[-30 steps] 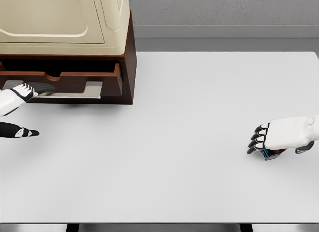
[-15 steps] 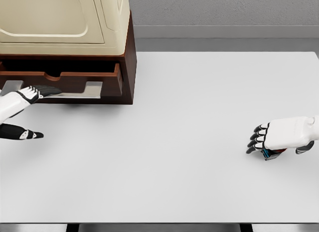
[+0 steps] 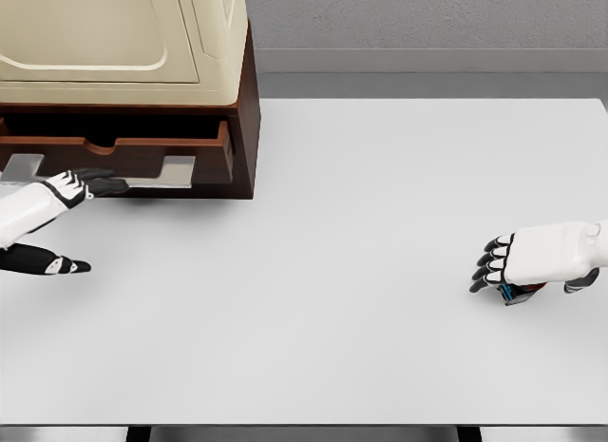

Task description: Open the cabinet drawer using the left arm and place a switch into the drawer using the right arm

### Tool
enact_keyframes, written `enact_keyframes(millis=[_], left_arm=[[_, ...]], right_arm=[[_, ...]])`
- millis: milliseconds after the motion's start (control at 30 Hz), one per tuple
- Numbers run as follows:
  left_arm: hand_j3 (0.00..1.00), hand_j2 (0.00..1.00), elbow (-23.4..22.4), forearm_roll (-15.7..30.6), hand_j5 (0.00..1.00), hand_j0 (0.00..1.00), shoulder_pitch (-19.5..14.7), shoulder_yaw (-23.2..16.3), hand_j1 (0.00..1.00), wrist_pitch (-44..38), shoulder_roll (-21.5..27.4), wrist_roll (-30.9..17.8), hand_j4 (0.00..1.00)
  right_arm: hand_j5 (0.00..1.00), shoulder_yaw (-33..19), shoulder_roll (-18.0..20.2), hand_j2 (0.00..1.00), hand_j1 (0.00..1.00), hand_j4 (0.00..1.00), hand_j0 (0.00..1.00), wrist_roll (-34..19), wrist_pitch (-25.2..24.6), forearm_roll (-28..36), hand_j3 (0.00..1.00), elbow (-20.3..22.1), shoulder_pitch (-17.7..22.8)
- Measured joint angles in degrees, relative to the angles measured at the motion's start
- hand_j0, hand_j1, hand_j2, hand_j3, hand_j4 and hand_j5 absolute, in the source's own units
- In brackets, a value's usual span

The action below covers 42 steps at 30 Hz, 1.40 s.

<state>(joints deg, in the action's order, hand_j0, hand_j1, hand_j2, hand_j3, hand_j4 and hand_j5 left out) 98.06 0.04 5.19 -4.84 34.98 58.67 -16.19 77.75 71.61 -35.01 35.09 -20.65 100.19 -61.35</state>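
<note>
The cabinet [image 3: 142,43] stands at the back left, cream on top with a dark brown base. Its drawer [image 3: 204,152] is pulled slightly out, with a metal handle [image 3: 176,171] along its front. My left hand [image 3: 71,209] is open, fingers stretched toward the handle's underside and thumb spread low over the table. At the right edge my right hand [image 3: 494,271] is curled over the switch [image 3: 518,292], a small dark piece with red and blue showing under the palm. Most of the switch is hidden.
The white table [image 3: 342,271] spans the view, with its front edge near the bottom. A grey wall runs behind it.
The left hand has slid right along the drawer handle and slightly down. The right hand and the switch have stayed put.
</note>
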Motion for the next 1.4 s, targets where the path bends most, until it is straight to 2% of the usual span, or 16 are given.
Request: enact_keyframes(millis=[467, 833, 1400], left_arm=[[1.00, 1.00, 2.4, 0.3, 1.00, 1.00, 1.0, 0.3, 1.00, 0.1, 0.3, -0.2, 1.00], [1.00, 1.00, 2.1, 5.2, 1.00, 1.00, -0.5, 2.0, 1.00, 0.1, 5.3, -0.2, 1.00], [1.00, 1.00, 0.9, 6.2, 1.00, 1.00, -2.3, -0.3, 1.00, 0.1, 6.0, -0.2, 1.00]], right_arm=[[1.00, -0.2, 0.2, 1.00, 1.00, 1.00, 1.00, 0.0, 0.0, -0.2, 1.00, 0.1, 0.0], [1.00, -0.5, -0.2, 1.00, 1.00, 1.00, 1.00, 0.0, 0.0, -0.2, 1.00, 0.0, 0.0], [1.00, -0.1, -0.4, 1.00, 1.00, 1.00, 1.00, 0.0, 0.0, -0.1, 1.00, 0.3, -0.1]])
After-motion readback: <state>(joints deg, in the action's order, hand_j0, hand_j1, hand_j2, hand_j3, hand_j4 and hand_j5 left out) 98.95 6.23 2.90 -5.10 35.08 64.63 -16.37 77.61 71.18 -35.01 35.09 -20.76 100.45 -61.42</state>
